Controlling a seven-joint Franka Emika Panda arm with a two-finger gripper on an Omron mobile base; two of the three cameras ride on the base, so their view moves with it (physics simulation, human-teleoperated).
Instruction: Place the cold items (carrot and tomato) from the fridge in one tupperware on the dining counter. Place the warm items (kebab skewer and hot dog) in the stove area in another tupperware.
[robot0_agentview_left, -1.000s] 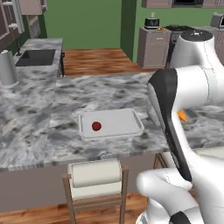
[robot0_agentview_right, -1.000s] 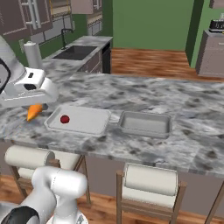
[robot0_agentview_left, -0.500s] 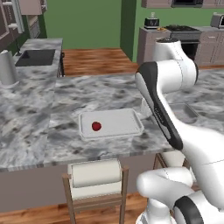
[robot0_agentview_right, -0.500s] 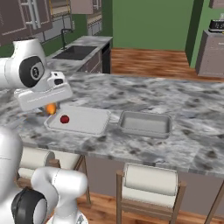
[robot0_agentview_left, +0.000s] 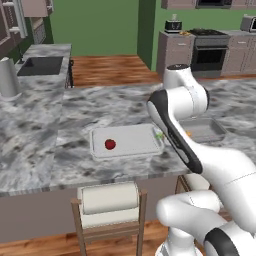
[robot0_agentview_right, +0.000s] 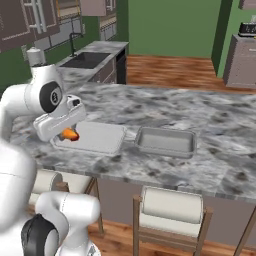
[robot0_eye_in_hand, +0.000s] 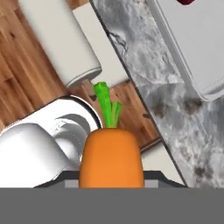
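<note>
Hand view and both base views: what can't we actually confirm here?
- End effector fingertips: in the hand view the carrot covers them; in the right base view the white hand hides them, so contact on the carrot is not visible.
- Tomato: cut off by the top edge of the hand view.
- White tupperware: the arm hides its right end in the left base view.
- Grey tupperware: partly behind the arm in the left base view.

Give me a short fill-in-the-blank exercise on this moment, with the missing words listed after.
1. The hand is shut on a ____.
2. The white container on the counter already holds a red ____.
3. The grey container beside it holds ____.
4. The leafy end of the thing in the hand is coloured ____.

Missing words: carrot; tomato; nothing; green
</note>
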